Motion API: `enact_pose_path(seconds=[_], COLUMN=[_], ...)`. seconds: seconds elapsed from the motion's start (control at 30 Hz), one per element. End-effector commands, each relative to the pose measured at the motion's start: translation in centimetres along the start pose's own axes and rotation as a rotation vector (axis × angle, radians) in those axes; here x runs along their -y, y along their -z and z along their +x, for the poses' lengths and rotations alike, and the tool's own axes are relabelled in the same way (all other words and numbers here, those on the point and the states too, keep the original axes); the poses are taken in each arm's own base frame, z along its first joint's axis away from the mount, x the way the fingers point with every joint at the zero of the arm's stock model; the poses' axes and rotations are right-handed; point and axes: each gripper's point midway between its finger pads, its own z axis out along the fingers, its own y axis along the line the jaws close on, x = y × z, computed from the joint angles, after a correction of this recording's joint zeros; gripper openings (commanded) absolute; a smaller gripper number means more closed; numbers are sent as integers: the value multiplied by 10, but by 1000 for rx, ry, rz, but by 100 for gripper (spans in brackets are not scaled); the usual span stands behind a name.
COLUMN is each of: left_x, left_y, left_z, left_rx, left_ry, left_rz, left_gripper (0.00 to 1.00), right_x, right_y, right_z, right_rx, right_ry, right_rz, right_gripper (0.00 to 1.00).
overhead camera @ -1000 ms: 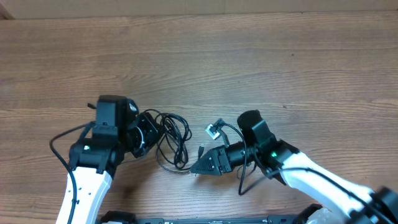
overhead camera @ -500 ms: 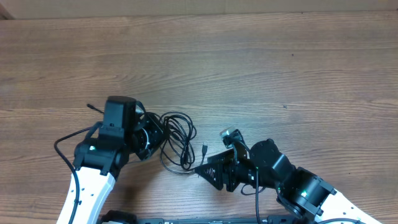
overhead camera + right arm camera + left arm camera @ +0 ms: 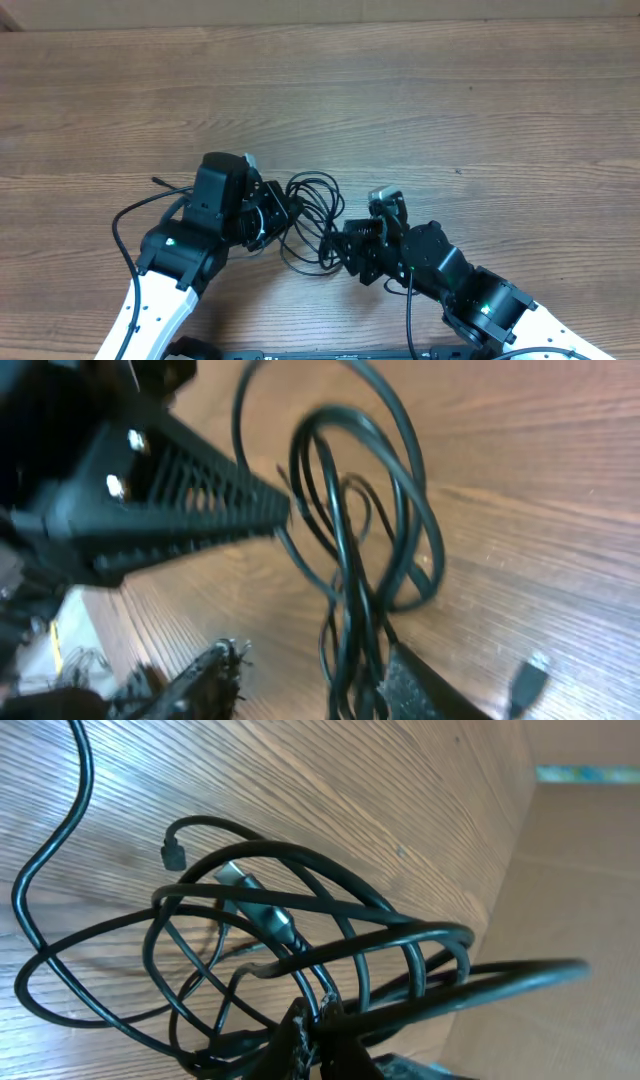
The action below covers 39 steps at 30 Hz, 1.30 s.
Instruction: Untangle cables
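The cables (image 3: 318, 205) hang in one knot of loops above the table (image 3: 450, 100), between the two arms. The left gripper (image 3: 278, 214) is clenched on one side of the knot, I'd say to anchor it. The right gripper (image 3: 347, 248) sits at the other side with its jaws apart, cords between them but not pinched. Overhead hides that gap; the right wrist view shows it. The left wrist view shows a silvery plug (image 3: 272, 918) lying among the loops, which from overhead are just a dark scribble.

Blurred cables (image 3: 345, 560), perhaps inside right claw (image 3: 340, 582).
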Motion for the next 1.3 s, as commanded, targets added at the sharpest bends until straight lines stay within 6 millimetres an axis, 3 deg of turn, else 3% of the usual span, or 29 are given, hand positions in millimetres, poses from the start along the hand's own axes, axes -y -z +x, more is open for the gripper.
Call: enact_pose_path(seconds=[0.0, 0.3, 0.43, 0.6, 0.67, 0.73, 0.8, 1.07, 1.27], left_x=[12, 32, 34, 34, 34, 34, 34, 41, 51], left_y=[1, -3, -3, -3, -3, -3, -3, -2, 0], left_z=[4, 14, 15, 14, 14, 14, 14, 19, 26], left_rx=[-13, -25, -26, -19, -18, -18, -16, -30, -54], left_ry=[-12, -79, -97, -144, -144, -147, -171, -432, -525], left_rz=[34, 97, 103, 101, 101, 101, 105, 144, 206], left_gripper=[4, 4, 4, 4, 4, 4, 4, 4, 4], right_x=[1, 16, 27, 25, 24, 23, 23, 54, 48], right_y=[0, -9, -18, -19, -19, -19, -19, -10, -14], right_z=[-11, -16, -10, -12, -14, -15, -17, -31, -26], right_rx=[50, 81, 60, 70, 79, 85, 87, 167, 134], right_ry=[27, 70, 69, 69, 69, 70, 104, 148, 190], right_rz=[17, 102, 144, 137, 132, 130, 132, 323, 285], right_gripper=[43, 40, 31, 12, 12, 23, 28, 34, 34])
